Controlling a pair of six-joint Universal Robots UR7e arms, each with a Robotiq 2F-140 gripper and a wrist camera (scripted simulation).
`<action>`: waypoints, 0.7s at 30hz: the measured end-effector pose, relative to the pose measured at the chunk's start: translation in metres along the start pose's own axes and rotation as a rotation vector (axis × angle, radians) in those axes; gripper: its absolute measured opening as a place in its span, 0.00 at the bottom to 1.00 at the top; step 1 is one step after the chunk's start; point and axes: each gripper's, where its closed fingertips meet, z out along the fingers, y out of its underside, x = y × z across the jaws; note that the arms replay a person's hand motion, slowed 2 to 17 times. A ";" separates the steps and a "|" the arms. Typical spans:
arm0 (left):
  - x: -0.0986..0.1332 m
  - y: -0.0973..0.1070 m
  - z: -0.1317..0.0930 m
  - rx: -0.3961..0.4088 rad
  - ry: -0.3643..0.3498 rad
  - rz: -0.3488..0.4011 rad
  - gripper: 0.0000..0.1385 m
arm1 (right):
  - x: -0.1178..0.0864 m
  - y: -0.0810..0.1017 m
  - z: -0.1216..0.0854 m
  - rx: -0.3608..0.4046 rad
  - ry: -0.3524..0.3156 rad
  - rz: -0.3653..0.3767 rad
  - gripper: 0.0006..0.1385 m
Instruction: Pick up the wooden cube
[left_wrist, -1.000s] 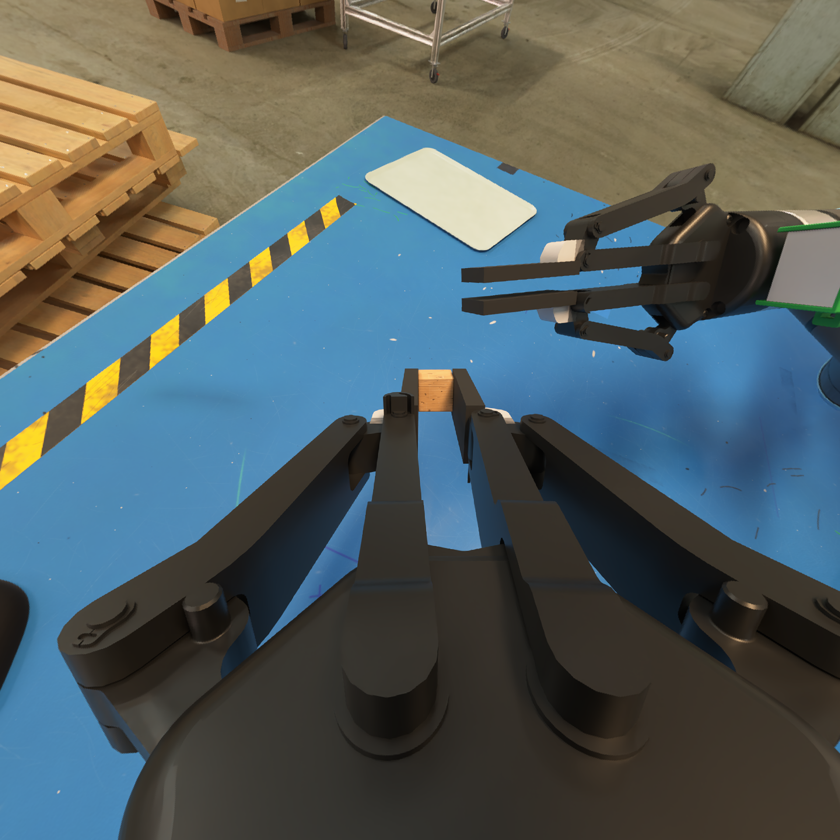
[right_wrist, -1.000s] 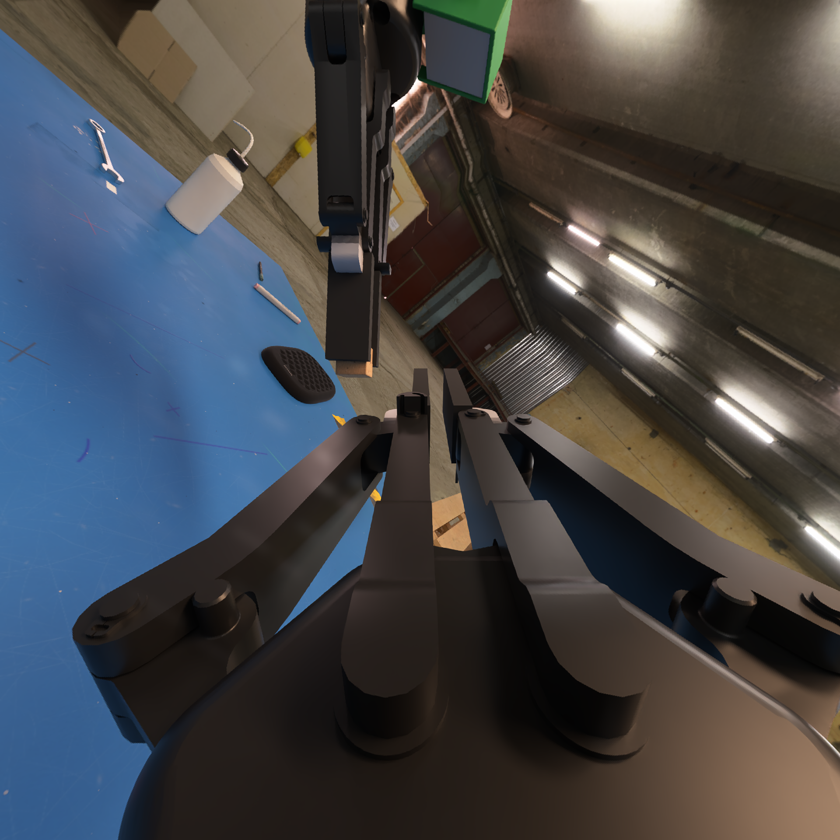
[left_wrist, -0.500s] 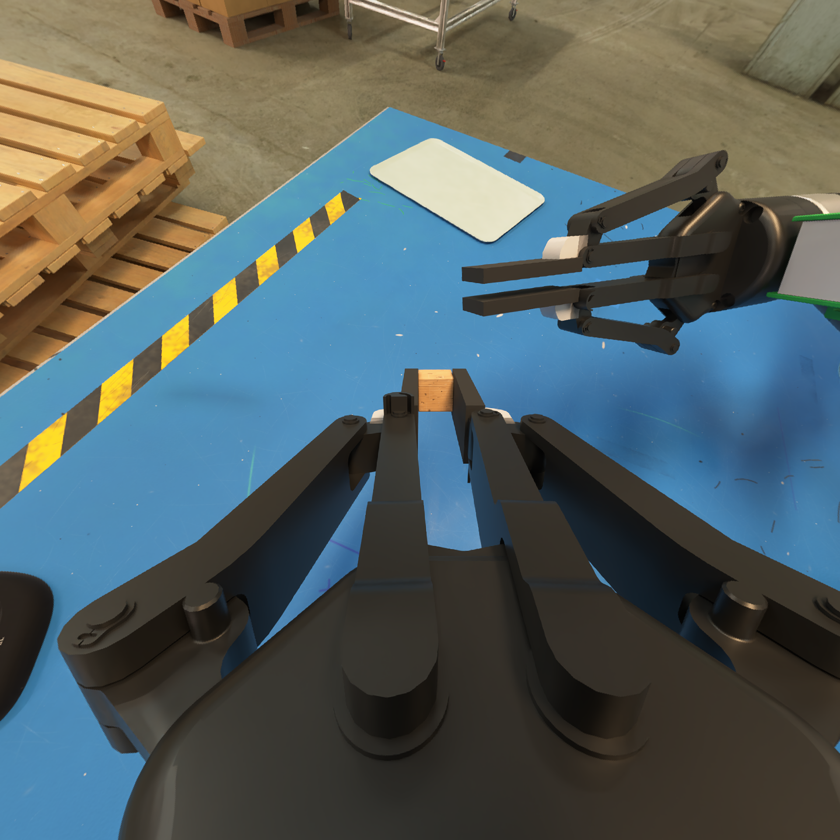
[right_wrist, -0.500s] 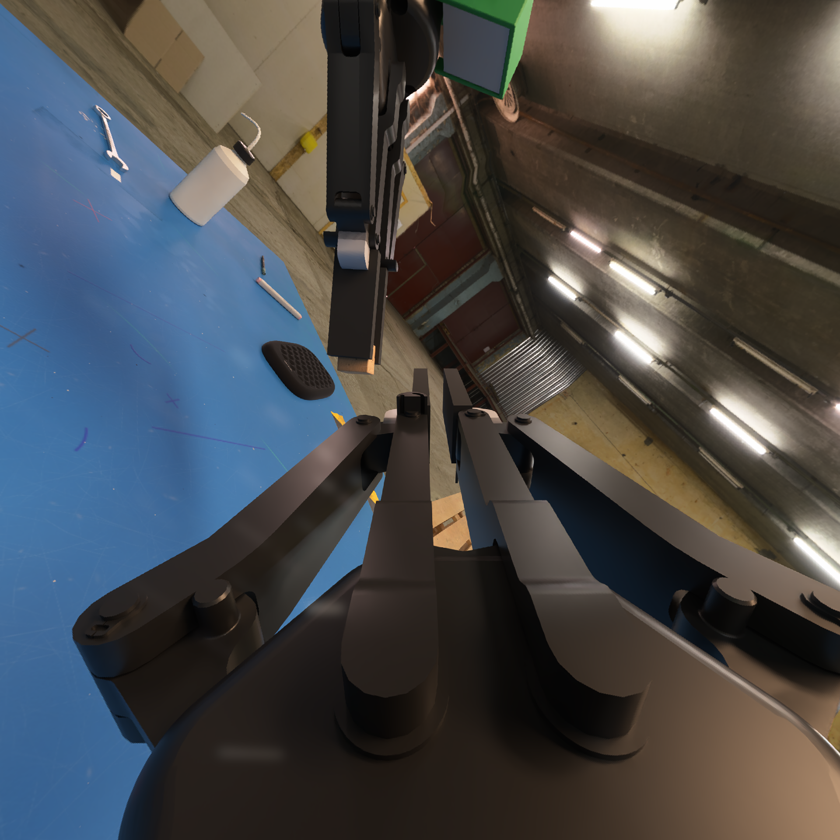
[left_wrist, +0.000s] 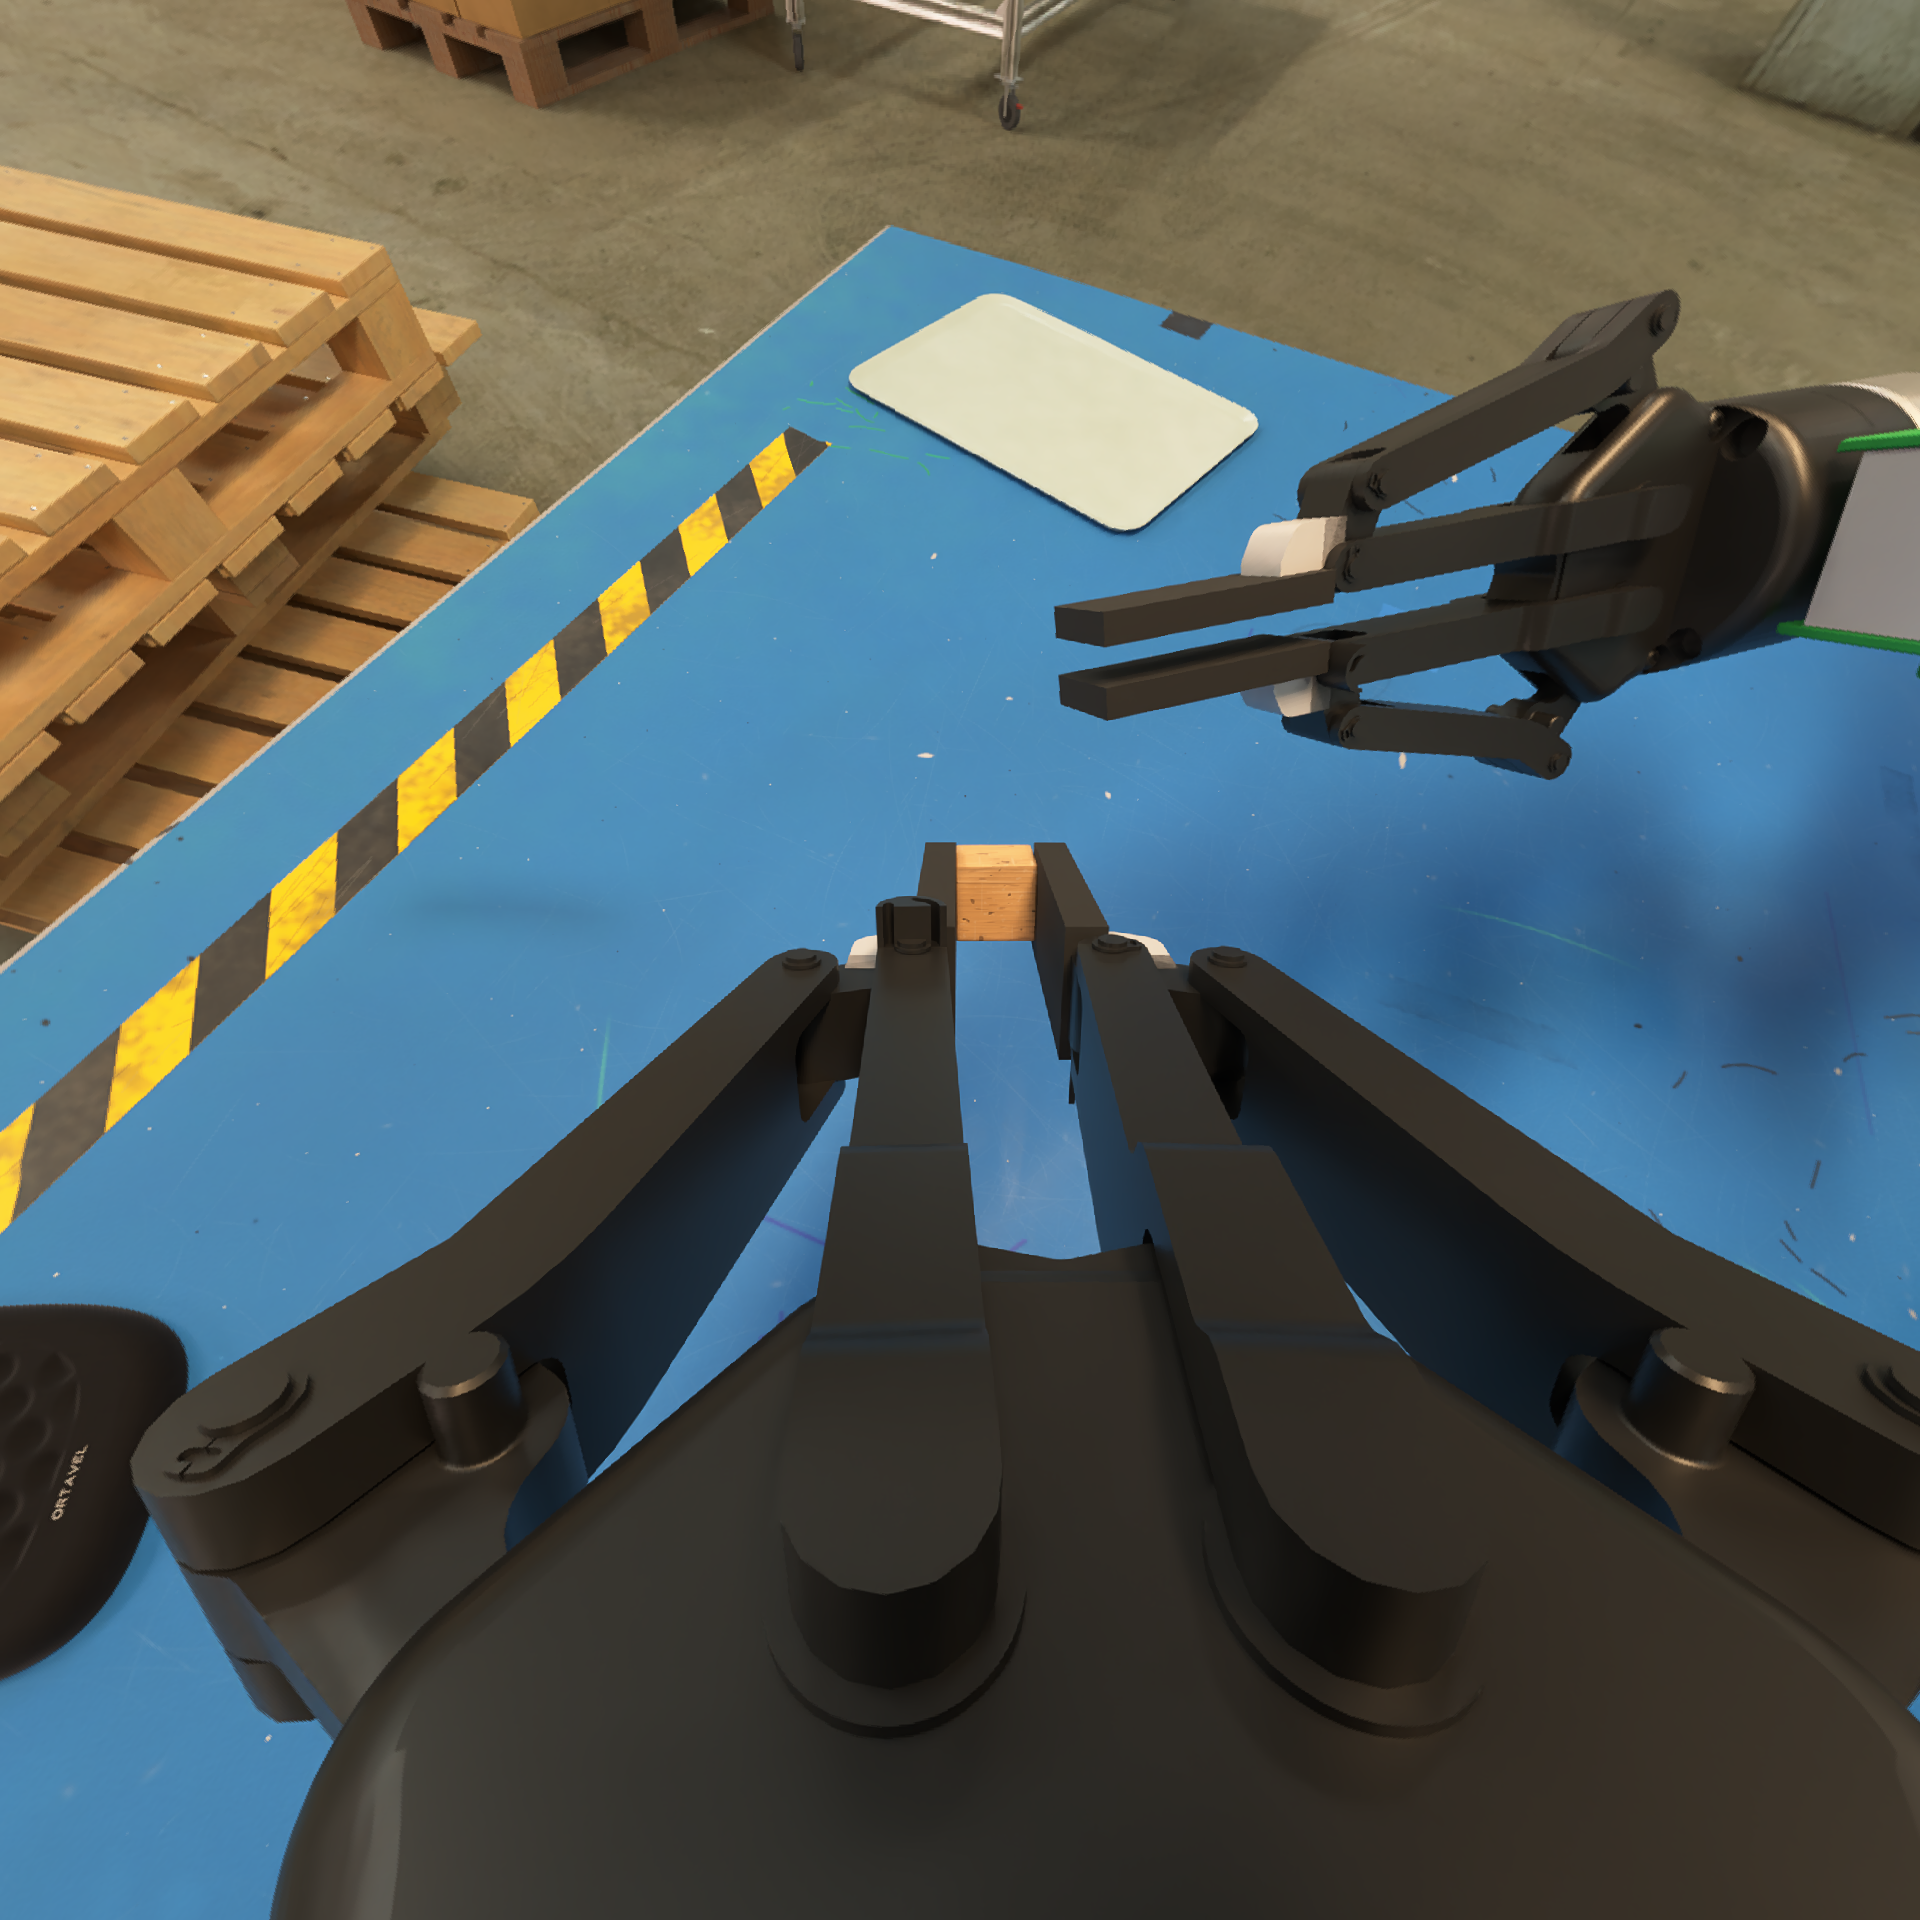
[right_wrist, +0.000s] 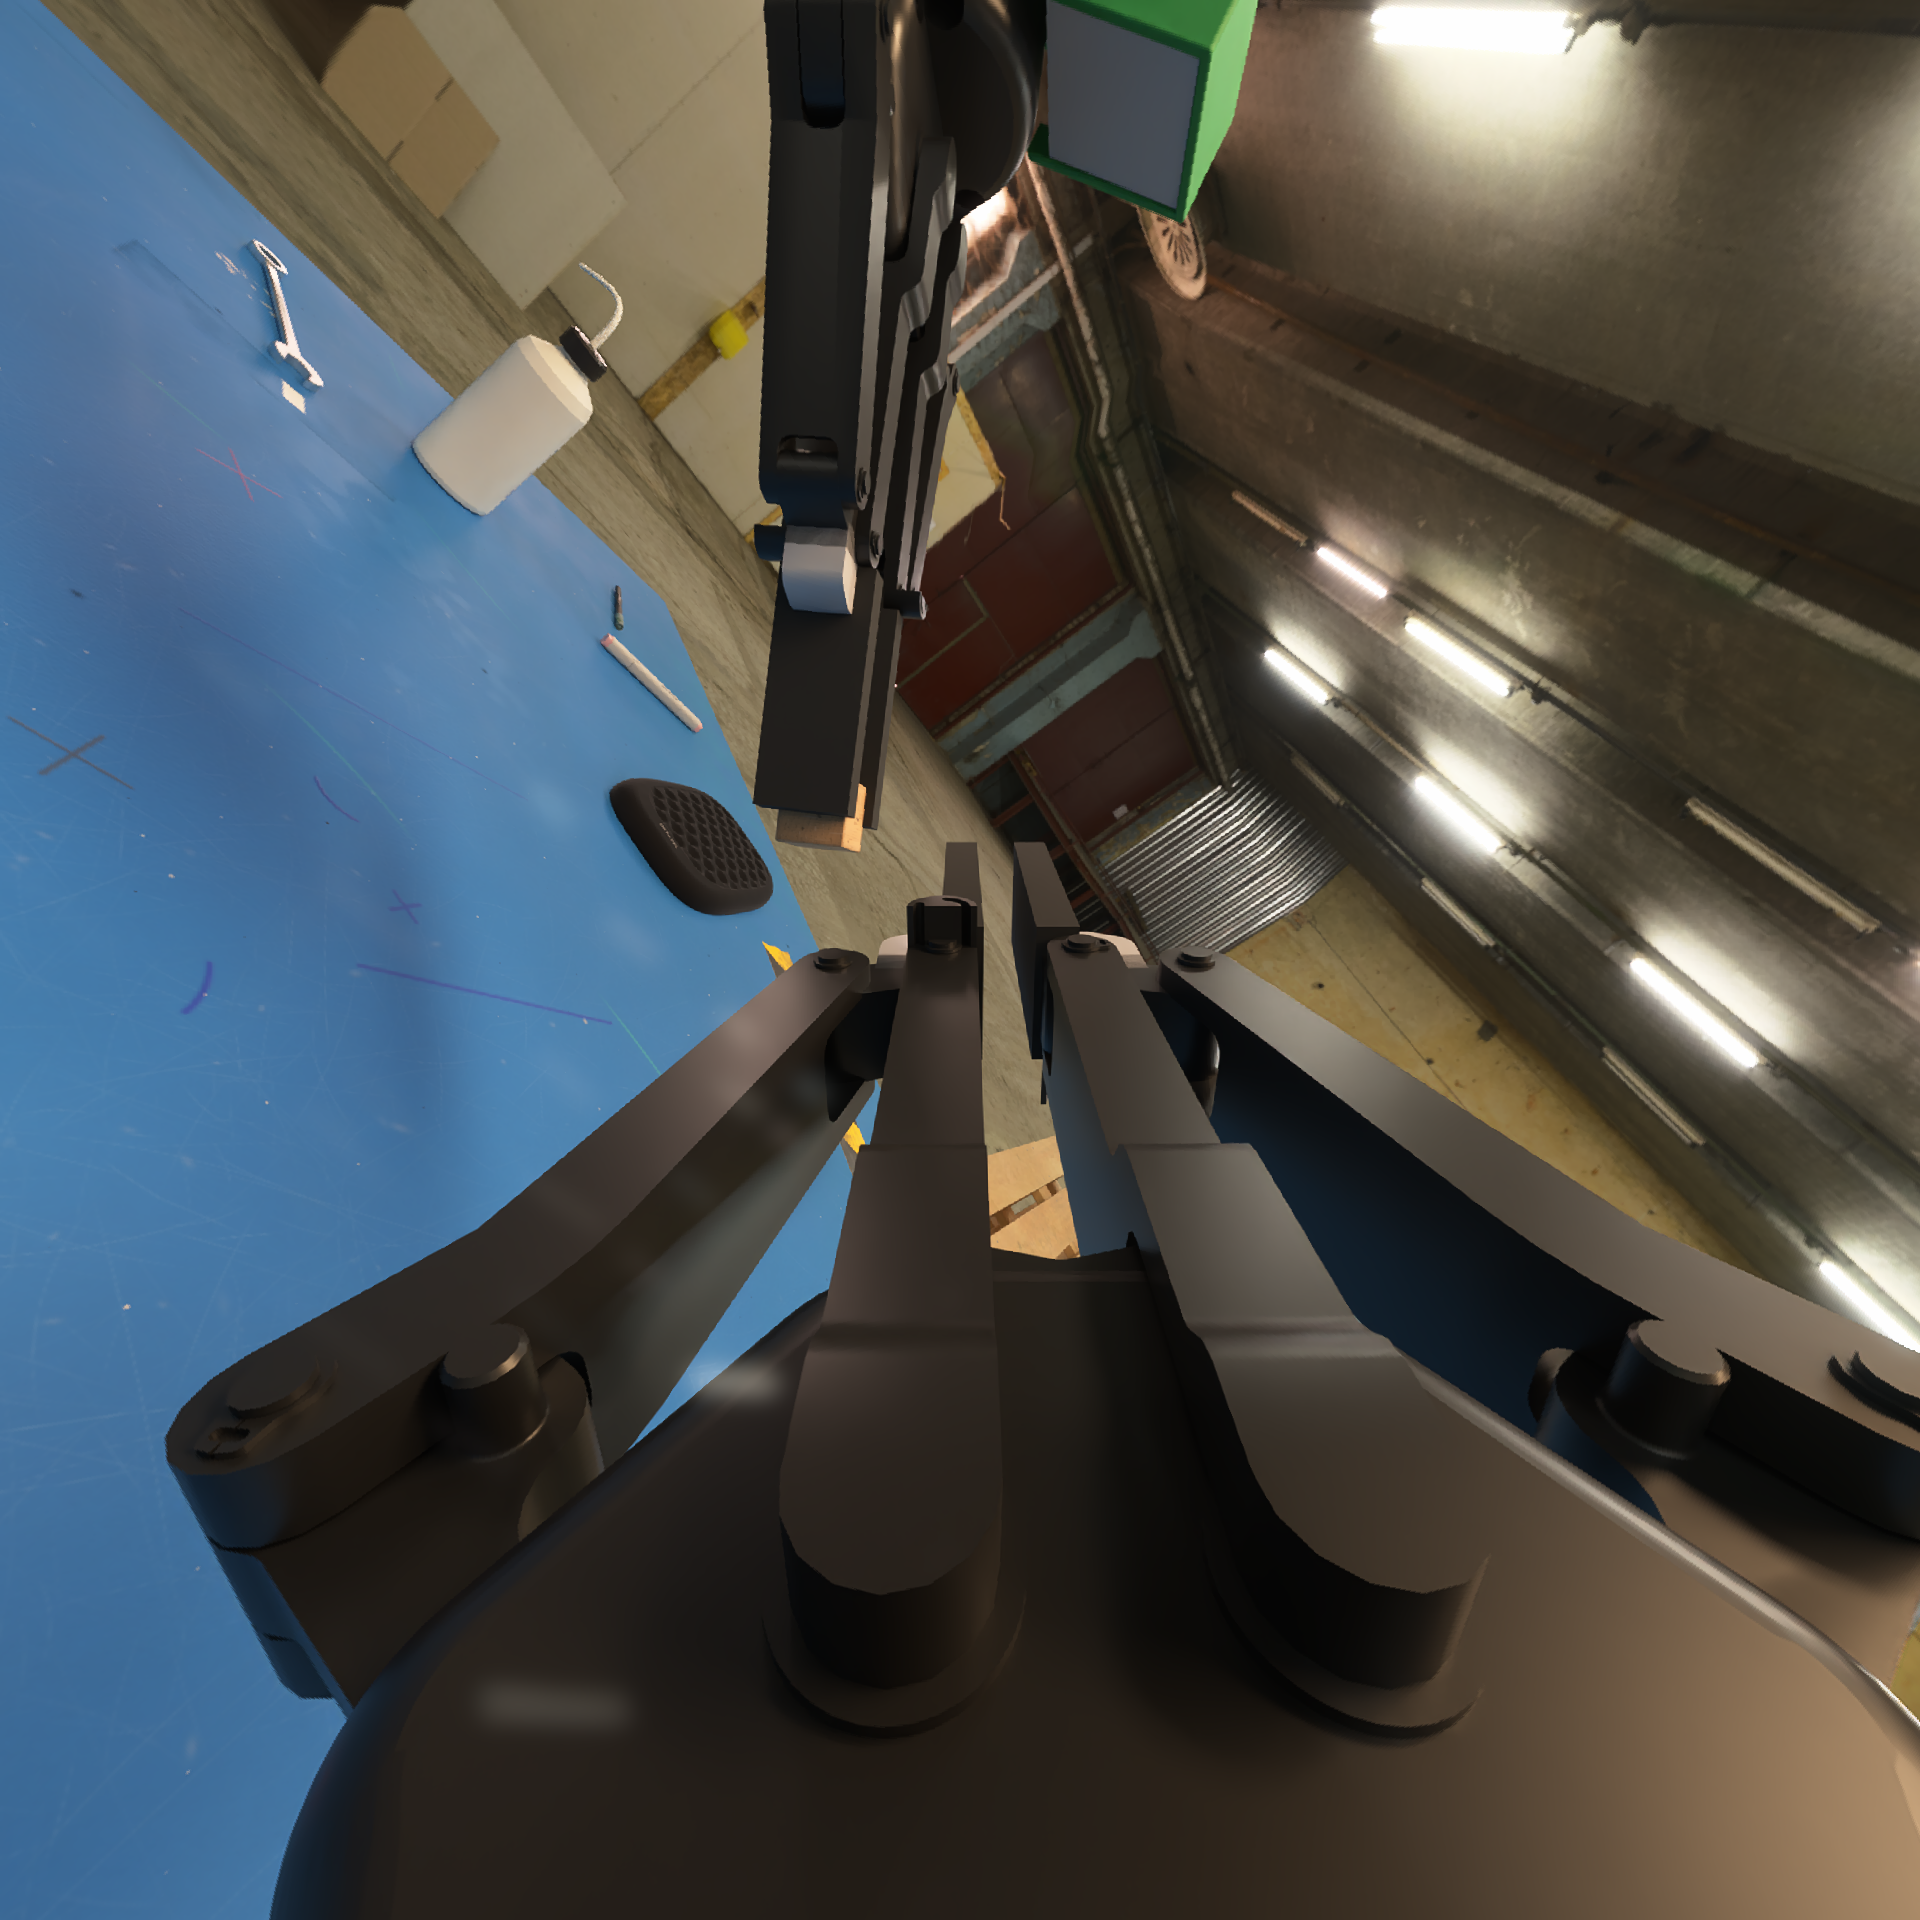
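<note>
The wooden cube (left_wrist: 995, 891) is small and light brown, and it is clamped between the fingertips of my left gripper (left_wrist: 995, 885). The gripper holds it clear above the blue table (left_wrist: 727, 935). In the right wrist view the left gripper (right_wrist: 821, 800) hangs down from the top, with the cube (right_wrist: 821, 828) showing at its tips, off the table. My right gripper (right_wrist: 997, 873) has its fingers drawn close together and holds nothing. In the left wrist view it (left_wrist: 1060, 655) lies on its side, to the right of and beyond the cube.
A pale rectangular mat (left_wrist: 1049, 410) lies at the table's far corner. A yellow-black stripe (left_wrist: 468, 748) runs along the left edge, beside wooden pallets (left_wrist: 156, 468). A black perforated pad (right_wrist: 691, 847), a white bottle (right_wrist: 504, 426), a wrench (right_wrist: 281, 322) and a pen (right_wrist: 652, 681) lie on the table.
My left gripper has risen with the cube: the table looks farther below and the black pad has come into view at the left. The right gripper has hardly moved.
</note>
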 end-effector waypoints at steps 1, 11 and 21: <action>0.000 0.000 0.000 -0.002 -0.001 0.003 0.14 | 0.000 0.000 0.000 0.001 -0.002 -0.001 0.06; 0.000 0.004 -0.001 -0.028 -0.013 0.029 0.14 | -0.004 -0.001 0.000 0.013 -0.024 -0.019 0.06; 0.000 0.009 -0.001 -0.061 -0.008 0.034 0.14 | -0.008 -0.002 -0.001 0.018 -0.036 -0.051 0.06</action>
